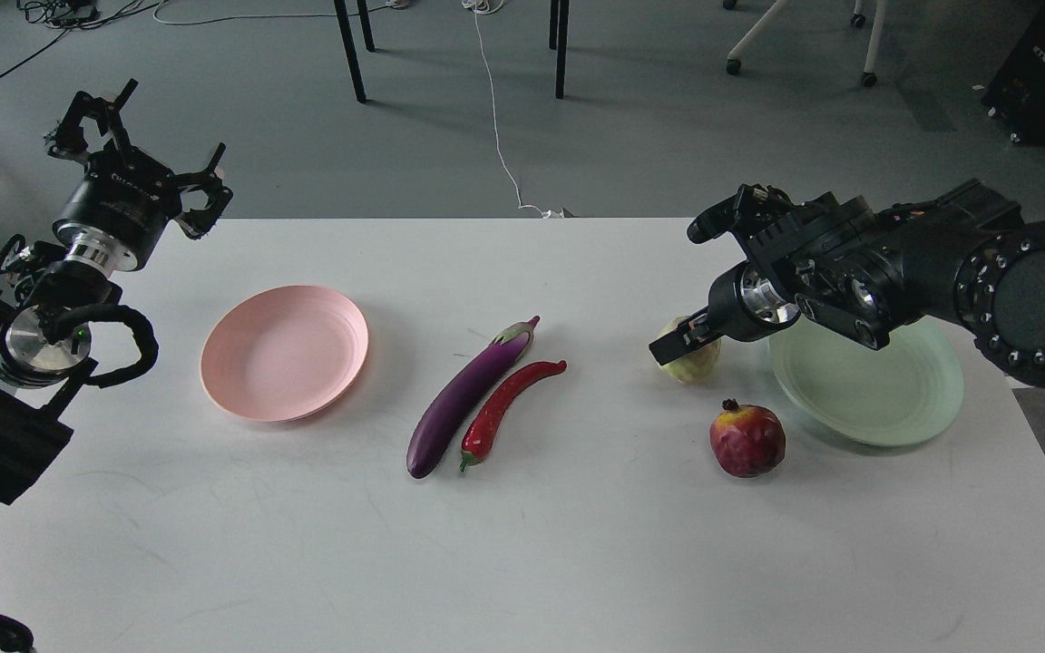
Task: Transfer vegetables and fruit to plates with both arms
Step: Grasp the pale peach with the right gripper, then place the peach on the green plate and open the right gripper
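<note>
On the white table [522,544] the purple eggplant [463,394] and the red chili pepper [509,399] lie side by side in the middle. The pink plate [285,352] is empty at the left. The mint green plate [876,390] is empty at the right, partly covered by my right arm. The dark red pomegranate [747,442] stands to the left of that plate. My right gripper [681,343] is low over the pale green fruit [697,365] and hides its top; its fingers cannot be told apart. My left gripper [137,136] is spread open and empty past the table's far left corner.
Beyond the table's far edge is grey floor with chair legs [355,50], a white cable [500,136] and a wheeled base [799,32]. The table's right edge runs close to the green plate.
</note>
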You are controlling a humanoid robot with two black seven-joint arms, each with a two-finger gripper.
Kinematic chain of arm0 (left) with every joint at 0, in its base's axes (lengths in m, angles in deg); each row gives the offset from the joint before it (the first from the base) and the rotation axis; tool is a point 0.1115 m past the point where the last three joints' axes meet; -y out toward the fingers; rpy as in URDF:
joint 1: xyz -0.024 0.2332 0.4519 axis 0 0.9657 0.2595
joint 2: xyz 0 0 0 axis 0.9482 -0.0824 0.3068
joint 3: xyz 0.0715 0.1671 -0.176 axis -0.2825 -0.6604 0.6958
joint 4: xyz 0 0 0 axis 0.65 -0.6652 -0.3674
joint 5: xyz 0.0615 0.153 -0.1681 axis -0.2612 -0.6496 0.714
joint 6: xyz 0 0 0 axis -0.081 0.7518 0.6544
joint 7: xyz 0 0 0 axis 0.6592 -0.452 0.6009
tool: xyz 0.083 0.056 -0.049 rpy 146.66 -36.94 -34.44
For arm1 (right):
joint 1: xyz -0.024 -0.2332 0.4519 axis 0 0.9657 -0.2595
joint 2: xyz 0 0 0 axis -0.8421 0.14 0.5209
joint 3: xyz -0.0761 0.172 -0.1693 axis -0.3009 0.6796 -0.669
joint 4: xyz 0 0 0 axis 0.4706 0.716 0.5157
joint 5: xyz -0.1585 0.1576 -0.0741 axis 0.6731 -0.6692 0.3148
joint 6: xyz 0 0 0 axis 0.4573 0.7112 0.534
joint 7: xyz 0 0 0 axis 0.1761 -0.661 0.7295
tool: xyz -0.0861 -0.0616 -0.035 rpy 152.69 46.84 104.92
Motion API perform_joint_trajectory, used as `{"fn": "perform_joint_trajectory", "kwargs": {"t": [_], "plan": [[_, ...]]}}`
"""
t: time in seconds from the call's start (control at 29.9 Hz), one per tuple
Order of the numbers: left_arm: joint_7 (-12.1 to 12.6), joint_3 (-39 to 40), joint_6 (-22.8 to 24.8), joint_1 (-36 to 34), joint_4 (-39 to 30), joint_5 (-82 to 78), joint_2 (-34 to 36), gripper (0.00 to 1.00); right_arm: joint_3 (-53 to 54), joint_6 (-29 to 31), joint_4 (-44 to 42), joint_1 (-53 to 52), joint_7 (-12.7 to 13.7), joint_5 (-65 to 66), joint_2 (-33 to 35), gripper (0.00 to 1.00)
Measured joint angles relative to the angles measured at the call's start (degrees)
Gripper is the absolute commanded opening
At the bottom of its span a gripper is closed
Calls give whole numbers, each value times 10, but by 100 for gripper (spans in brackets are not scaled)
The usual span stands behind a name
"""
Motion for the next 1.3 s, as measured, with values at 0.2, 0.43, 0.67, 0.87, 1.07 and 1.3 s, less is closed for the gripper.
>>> {"fn": "perform_joint_trajectory", "kwargs": {"t": [0.2, 0.43, 0.67, 0.87, 1.07, 1.3], "plan": [[1, 0, -1, 0, 0, 0, 0, 98, -3, -5, -13, 19, -13, 0, 0, 68], [1, -1, -4, 0, 0, -1, -2, 98, 2, -5, -5, -12, -15, 0, 34, 65], [1, -1, -3, -1, 0, -1, 1, 98, 1, -5, 60, -74, -15, 12, 158, 66], [1, -1, -1, -2, 0, -1, 3, 98, -1, -33, 67, -36, -15, 90, 251, 70], [1, -2, -1, -1, 0, -1, -1, 98, 2, -54, 33, 22, -15, 106, 271, 74], [1, -2, -1, 0, 0, -2, 0, 98, 3, -78, 8, 45, -13, 106, 264, 95]]}}
